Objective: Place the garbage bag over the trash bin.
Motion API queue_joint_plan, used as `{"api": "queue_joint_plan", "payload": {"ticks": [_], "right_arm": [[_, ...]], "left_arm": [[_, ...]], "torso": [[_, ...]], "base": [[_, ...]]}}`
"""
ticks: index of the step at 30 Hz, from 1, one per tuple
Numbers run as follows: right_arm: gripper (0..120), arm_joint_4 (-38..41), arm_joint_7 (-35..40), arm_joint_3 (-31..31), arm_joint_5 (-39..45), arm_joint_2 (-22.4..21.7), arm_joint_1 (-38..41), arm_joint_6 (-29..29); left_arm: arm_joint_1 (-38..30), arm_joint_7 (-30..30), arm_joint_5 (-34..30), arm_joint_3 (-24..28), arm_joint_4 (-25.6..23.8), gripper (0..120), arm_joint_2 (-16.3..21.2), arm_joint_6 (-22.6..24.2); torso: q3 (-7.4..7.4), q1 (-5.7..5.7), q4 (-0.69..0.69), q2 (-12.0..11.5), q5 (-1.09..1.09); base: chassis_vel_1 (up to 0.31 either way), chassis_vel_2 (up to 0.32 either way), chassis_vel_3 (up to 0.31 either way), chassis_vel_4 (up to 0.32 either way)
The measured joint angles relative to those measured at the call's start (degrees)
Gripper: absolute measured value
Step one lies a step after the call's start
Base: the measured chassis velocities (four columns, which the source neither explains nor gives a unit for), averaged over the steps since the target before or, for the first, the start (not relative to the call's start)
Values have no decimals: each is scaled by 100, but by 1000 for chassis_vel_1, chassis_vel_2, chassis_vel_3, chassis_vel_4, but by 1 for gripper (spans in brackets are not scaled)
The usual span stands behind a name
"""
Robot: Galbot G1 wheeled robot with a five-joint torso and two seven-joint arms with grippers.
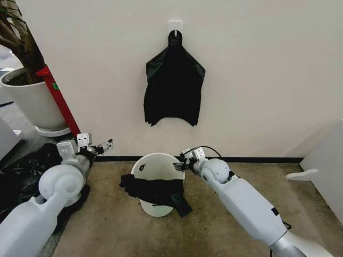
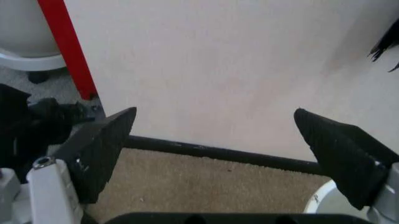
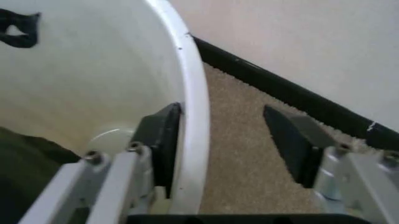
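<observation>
Currently the right gripper (image 3: 227, 144) is spread open astride the rim of the small round white plastic trash bin (image 1: 155, 160), whose front edge is draped by the wrinkled black garbage bag (image 1: 156, 193); the left gripper (image 2: 215, 154), wide open and empty, is held beside the bin on the carpet floor.

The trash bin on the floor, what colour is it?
White, with a small black mark at its rim. The trash bin shows best in the head view.

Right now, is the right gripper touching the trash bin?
Cannot tell. In the right wrist view the open right gripper straddles the trash bin rim, one finger inside, contact unclear.
</observation>
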Motion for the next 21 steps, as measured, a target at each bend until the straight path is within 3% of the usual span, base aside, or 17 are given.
{"api": "queue_joint_plan", "payload": {"ticks": [10, 13, 16, 17, 21], "right_arm": [[13, 385, 415, 96, 461, -102, -342, 7], [5, 793, 1554, 157, 1198, -168, -713, 258], [5, 1220, 2486, 178, 1746, -278, -1164, 772], [5, 1220, 2486, 178, 1746, -278, -1164, 772], [5, 1909, 3932, 158, 2485, -304, -1866, 1911]], "left_arm": [[8, 1, 97, 122, 46, 100, -35, -60], [13, -1, 115, 139, 66, 100, -43, -83], [-15, -5, 118, 141, 98, 100, -48, -95], [-15, -5, 118, 141, 98, 100, -48, -95], [-54, -5, 115, 151, 154, 100, -24, -114]], "torso": [[0, 0, 0, 0, 0], [0, 0, 2, 0, 1], [-1, 0, 0, 0, -2], [-1, 0, 0, 0, -2], [-1, 0, -1, 0, 0]], "base": [[0, 0, 0, 0], [0, 0, 0, 0], [0, 0, 0, 0], [0, 0, 0, 0], [0, 0, 0, 0]]}}
